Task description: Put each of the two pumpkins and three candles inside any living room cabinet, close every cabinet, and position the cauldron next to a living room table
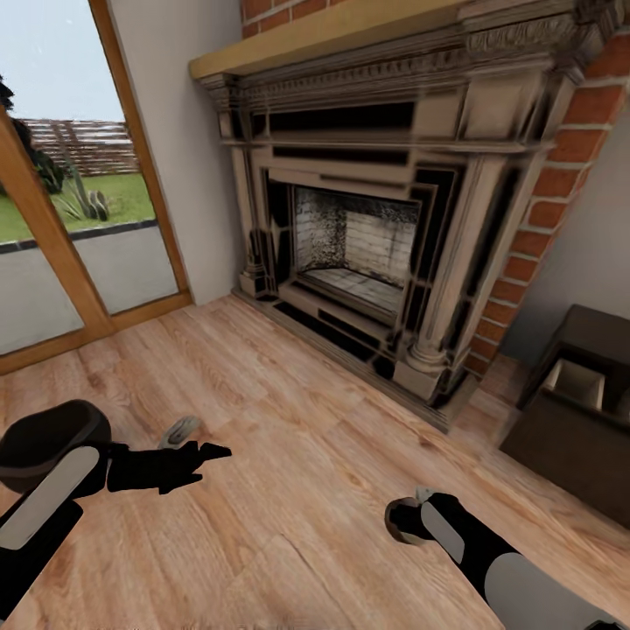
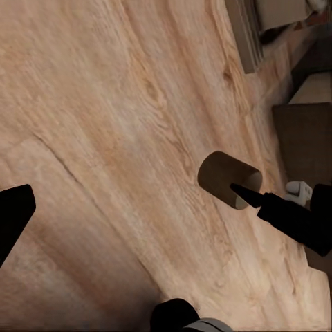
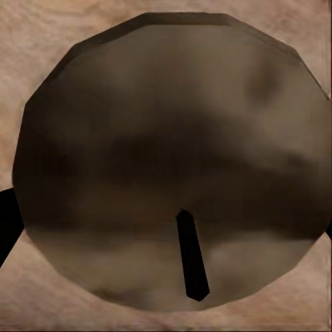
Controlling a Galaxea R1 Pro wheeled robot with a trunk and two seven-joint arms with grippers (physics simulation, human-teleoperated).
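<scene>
1 grey-beige candle [image 2: 228, 178] is held in the right gripper, off the wooden floor [image 2: 104, 104].

You have no readable text, label, brand, number or sign anywhere in these three views.

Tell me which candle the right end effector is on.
The candle seen from the left wrist: a fingertip of the right end effector touches it. No other candle is in view.
</scene>
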